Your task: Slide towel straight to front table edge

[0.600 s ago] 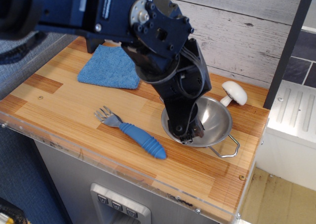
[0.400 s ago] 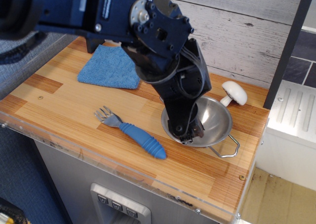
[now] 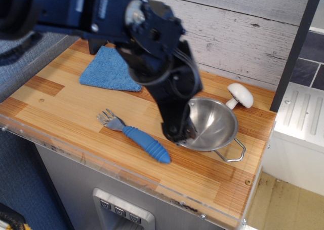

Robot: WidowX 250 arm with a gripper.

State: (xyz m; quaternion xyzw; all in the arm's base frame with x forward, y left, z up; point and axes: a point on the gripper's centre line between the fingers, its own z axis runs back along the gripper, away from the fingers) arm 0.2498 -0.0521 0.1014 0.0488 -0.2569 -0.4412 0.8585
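The towel (image 3: 112,70) is seen lying flat at the counter's (image 3: 61,108) back left, well apart from the front edge (image 3: 101,165). The hand (image 3: 178,134) is held over the bowl's (image 3: 215,123) left rim; it is empty, but whether it is open or closed cannot be told
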